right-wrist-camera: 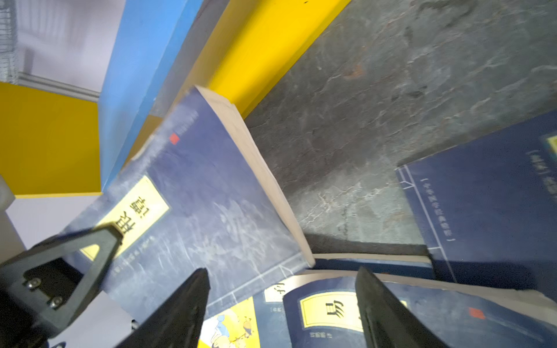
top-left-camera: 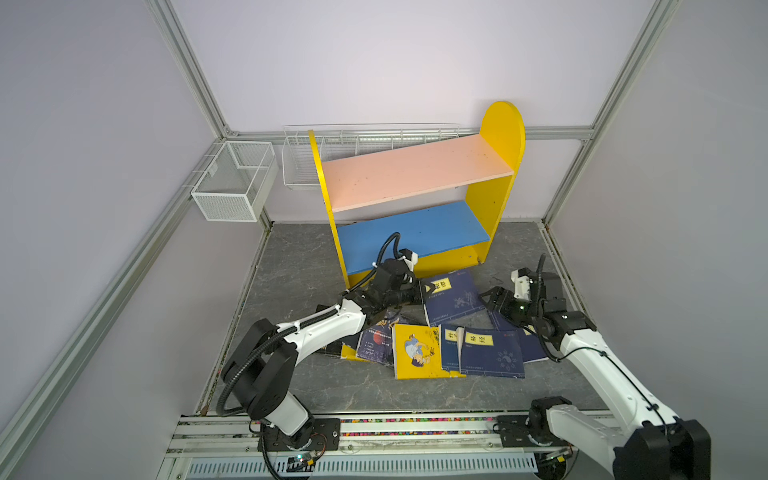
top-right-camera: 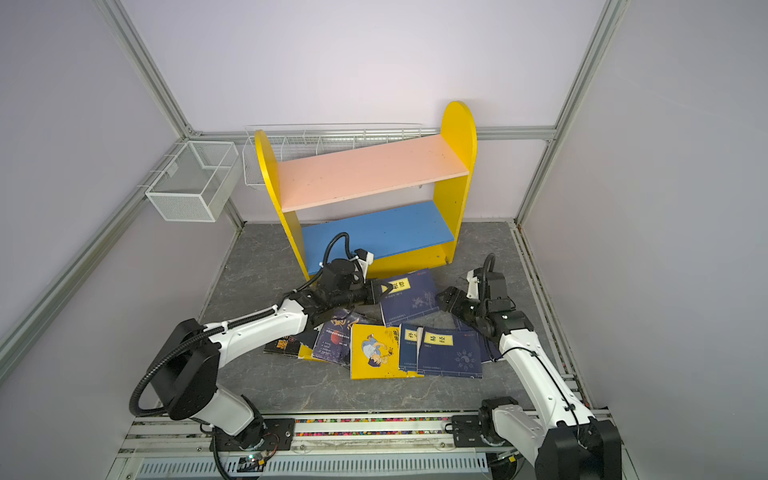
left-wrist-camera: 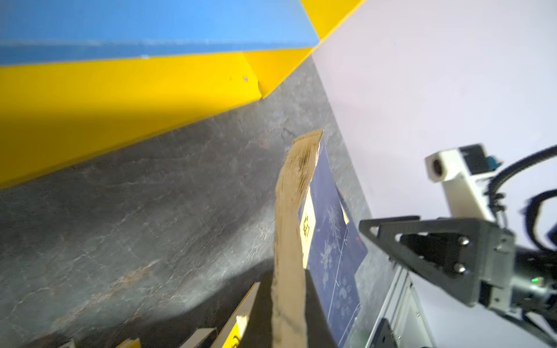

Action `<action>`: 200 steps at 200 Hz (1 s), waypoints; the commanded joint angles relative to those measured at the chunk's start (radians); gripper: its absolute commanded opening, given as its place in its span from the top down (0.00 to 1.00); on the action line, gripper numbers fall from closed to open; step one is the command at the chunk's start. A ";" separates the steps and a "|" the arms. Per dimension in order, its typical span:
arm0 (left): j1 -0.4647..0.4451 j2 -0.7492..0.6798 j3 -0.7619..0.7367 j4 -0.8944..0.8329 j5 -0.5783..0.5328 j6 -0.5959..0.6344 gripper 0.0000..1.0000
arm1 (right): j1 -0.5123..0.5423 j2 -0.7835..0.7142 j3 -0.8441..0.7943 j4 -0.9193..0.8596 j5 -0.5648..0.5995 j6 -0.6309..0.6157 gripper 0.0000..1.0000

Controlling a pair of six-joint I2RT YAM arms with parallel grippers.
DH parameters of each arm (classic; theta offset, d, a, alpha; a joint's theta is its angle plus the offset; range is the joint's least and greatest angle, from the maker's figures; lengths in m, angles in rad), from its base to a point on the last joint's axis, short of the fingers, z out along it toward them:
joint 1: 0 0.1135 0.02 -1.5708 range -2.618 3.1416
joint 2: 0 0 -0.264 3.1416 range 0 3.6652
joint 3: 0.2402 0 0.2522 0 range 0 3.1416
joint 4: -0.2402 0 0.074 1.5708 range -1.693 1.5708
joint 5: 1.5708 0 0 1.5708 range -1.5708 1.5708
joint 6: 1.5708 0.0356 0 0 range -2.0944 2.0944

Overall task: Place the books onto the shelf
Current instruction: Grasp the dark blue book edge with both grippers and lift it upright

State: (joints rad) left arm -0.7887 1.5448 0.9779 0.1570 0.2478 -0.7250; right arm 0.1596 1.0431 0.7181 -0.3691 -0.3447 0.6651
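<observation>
We see the left gripper (top-left-camera: pixel 427 287) clamped on the near-left edge of a navy book (top-left-camera: pixel 455 297) that bears a yellow title label. In the left wrist view its fingers (left-wrist-camera: pixel 316 307) press the tan page block from both sides. The book is tilted, with a shadow on the grey tabletop (top-left-camera: pixel 299 266) under it. Reading the table as a dial in both top views, with twelve at the back wall, this book sits just past the centre toward one o'clock. It is right in front of the shelf (top-left-camera: pixel 503 137), which stands at twelve, and we cannot tell whether the two touch. Above it we see the shelf's pink upper board (top-left-camera: pixel 415 174) and blue lower board (top-left-camera: pixel 415 232). The right gripper (top-left-camera: pixel 490 297) hangs at three o'clock of the held book, near its right edge, with its jaws apart and nothing between them. In the right wrist view its fingertips (right-wrist-camera: pixel 199 289) spread above the pile. The other books lie overlapping on the tabletop toward six o'clock. Among them are a yellow cartoon book (top-left-camera: pixel 417 351), a navy labelled book (top-left-camera: pixel 490 351) at its three o'clock, and a dark purple one (top-left-camera: pixel 376 343) at its nine o'clock, partly under the left arm (top-left-camera: pixel 328 328).
</observation>
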 commanded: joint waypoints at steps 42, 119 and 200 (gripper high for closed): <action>0.000 -0.087 -0.141 0.405 -0.078 -0.234 1.00 | 0.176 -0.024 -0.051 0.351 -0.071 0.176 0.22; -0.001 -0.075 -0.212 0.618 -0.123 -0.377 1.00 | 0.257 0.020 -0.109 0.591 0.016 0.333 0.44; -0.001 -0.072 -0.205 0.549 -0.108 -0.367 1.00 | 0.273 0.022 -0.089 0.679 0.081 0.351 0.90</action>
State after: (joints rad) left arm -0.7856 1.4811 0.7647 0.6712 0.1204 -1.0695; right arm 0.4274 1.0565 0.6163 0.2451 -0.2829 1.0061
